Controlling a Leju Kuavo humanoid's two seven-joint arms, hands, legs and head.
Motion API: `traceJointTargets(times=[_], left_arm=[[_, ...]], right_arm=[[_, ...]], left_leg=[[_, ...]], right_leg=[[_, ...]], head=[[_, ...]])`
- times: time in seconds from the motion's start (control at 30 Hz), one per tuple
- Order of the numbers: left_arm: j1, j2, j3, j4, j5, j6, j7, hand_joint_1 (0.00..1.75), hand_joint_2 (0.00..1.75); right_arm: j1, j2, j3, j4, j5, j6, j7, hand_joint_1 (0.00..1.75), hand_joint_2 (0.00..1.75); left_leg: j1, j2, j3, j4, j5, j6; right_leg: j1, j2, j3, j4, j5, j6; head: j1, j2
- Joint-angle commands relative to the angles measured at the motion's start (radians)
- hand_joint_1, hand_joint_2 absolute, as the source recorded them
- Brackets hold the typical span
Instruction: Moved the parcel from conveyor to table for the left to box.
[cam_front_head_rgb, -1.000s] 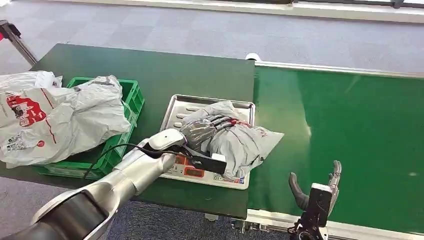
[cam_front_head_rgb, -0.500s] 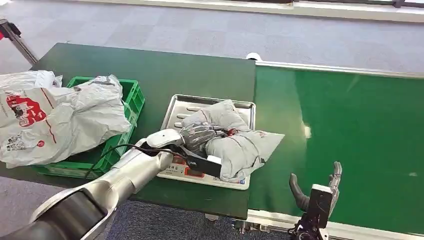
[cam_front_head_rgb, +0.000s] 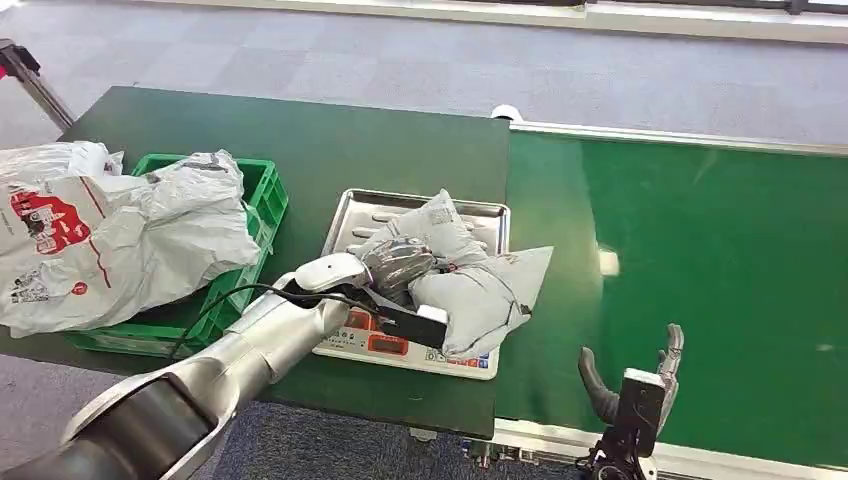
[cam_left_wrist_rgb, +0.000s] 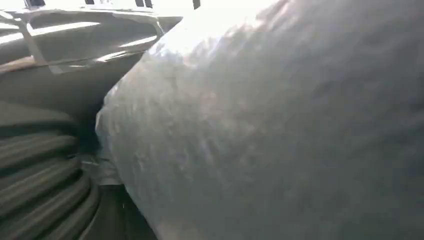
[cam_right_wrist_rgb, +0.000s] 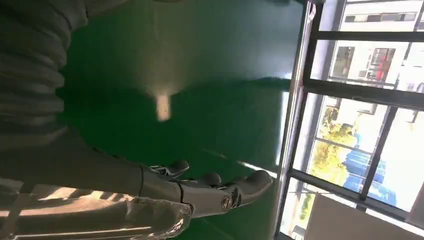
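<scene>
Now, left hand (cam_front_head_rgb: 398, 262) gripping grey parcel (cam_front_head_rgb: 470, 285) — bunched over metal tray (cam_front_head_rgb: 352, 213), right hand (cam_front_head_rgb: 632, 375) open, apart — above conveyor (cam_front_head_rgb: 720, 250).

Green table (cam_front_head_rgb: 300, 140): crate (cam_front_head_rgb: 262, 200), scale tray (cam_front_head_rgb: 352, 215)

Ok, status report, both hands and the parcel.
Left hand grips grey parcel on the metal tray. Right hand open, over conveyor belt. Green crate already full.

You've got a green crate (cam_front_head_rgb: 262, 195) at the table's left, stuffed with crumpled grey bags (cam_front_head_rgb: 120, 235) spilling over its left side; red print on one. Grey carpet floor (cam_front_head_rgb: 420, 60) beyond. Windows (cam_right_wrist_rgb: 370, 95) with outdoor greenery show in the right wrist view.
</scene>
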Motion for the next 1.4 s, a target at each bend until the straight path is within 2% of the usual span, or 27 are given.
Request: traceJointTargets(times=[0.03,0.27,0.3,0.4,0.5,0.63,0.77,0.87,1.07,1.27,1.3,1.37,1.4], left_arm=[[0.054,0.029,0.025,0.010,0.094,-0.123,-0.103,1.75,1.75],[0.074,0.016,0.079,-0.026,0.197,-0.171,-0.193,1.75,1.75],[0.099,0.002,0.144,-0.065,0.248,-0.102,-0.235,1.75,1.75],[0.144,-0.032,0.238,-0.189,0.306,-0.026,-0.237,1.75,1.75],[0.223,-0.028,0.298,-0.395,0.365,0.098,-0.237,1.75,1.75],[0.269,-0.031,0.287,-0.489,0.235,0.313,-0.237,1.75,1.75],[0.272,-0.033,0.285,-0.491,0.233,0.316,-0.237,1.75,1.75],[0.293,-0.041,0.267,-0.524,0.045,0.574,-0.209,1.75,1.75],[0.323,-0.051,0.283,-0.593,-0.005,0.703,-0.189,1.75,1.75],[0.320,-0.052,0.318,-0.597,0.022,0.770,-0.198,1.75,1.75],[0.318,-0.055,0.335,-0.596,-0.006,0.812,-0.189,1.75,1.75],[0.337,-0.090,0.445,-0.643,-0.142,0.812,-0.179,1.75,1.75],[0.347,-0.117,0.543,-0.716,-0.310,0.812,-0.161,1.75,1.75]], right_arm=[[-0.030,-0.004,-0.011,0.049,0.001,0.001,0.002,0.00,1.75],[-0.031,-0.007,0.001,0.059,0.001,-0.009,0.005,0.00,1.75],[-0.032,-0.007,0.006,0.064,0.001,-0.010,0.004,0.00,1.75],[-0.033,-0.002,0.018,0.064,0.003,-0.015,0.004,0.00,1.75],[-0.037,-0.001,0.023,0.064,0.003,-0.018,0.007,0.00,1.75],[-0.019,-0.003,0.020,0.043,-0.002,-0.012,0.006,0.00,1.75],[-0.018,-0.003,0.020,0.042,-0.002,-0.011,0.006,0.00,1.75],[-0.007,0.005,0.008,0.018,0.006,-0.005,0.008,0.00,1.75],[-0.005,0.010,-0.004,0.000,0.018,0.005,0.017,0.00,1.75],[-0.005,0.010,-0.002,0.004,0.019,0.003,0.017,0.00,1.75],[-0.004,0.010,0.000,0.005,0.020,0.001,0.017,0.00,1.75],[-0.004,0.008,0.005,0.008,0.020,-0.002,0.017,0.00,1.75],[-0.003,0.008,0.005,0.007,0.019,-0.006,0.017,0.00,1.75]], left_leg=[[-0.001,0.004,-0.001,-0.003,0.002,0.001],[0.000,0.002,0.000,-0.001,0.000,0.000],[0.000,0.003,-0.001,-0.002,0.001,0.001],[-0.001,0.003,-0.003,-0.003,0.001,0.001],[0.000,0.001,-0.007,0.000,0.000,0.001],[0.000,0.002,-0.010,0.000,-0.001,0.000],[0.000,0.001,-0.012,0.000,-0.001,0.000],[0.000,0.001,-0.013,0.000,0.000,0.000],[0.000,0.001,-0.013,0.000,-0.001,0.001],[0.000,0.001,-0.013,0.000,0.000,0.000],[0.000,0.001,-0.013,0.000,0.000,0.000],[0.000,0.001,-0.013,0.001,-0.001,0.000],[0.000,0.003,-0.012,0.000,-0.001,0.001]], right_leg=[[0.000,0.003,-0.002,-0.002,0.003,0.000],[0.000,0.001,-0.001,-0.001,0.000,0.000],[0.000,0.001,-0.001,-0.002,0.001,0.000],[0.000,0.001,-0.003,-0.004,0.002,0.000],[0.000,0.000,-0.008,-0.001,0.000,0.000],[0.000,0.001,-0.011,0.000,0.000,0.000],[0.000,0.000,-0.013,0.000,0.000,0.000],[0.000,0.000,-0.013,0.000,0.000,0.000],[0.000,-0.001,-0.013,0.000,-0.001,0.000],[0.000,0.000,-0.014,0.000,0.000,0.000],[0.000,0.000,-0.014,0.000,0.000,0.000],[0.000,0.001,-0.014,0.000,0.000,0.000],[0.000,0.001,-0.013,-0.001,0.000,0.000]], head=[[0.000,0.000],[0.000,0.000],[0.000,0.000],[0.000,0.000],[0.000,0.000],[0.000,0.000],[0.000,0.000],[0.000,0.000],[0.000,0.000],[0.000,0.000],[0.000,0.000],[0.000,0.000],[0.000,0.000]])
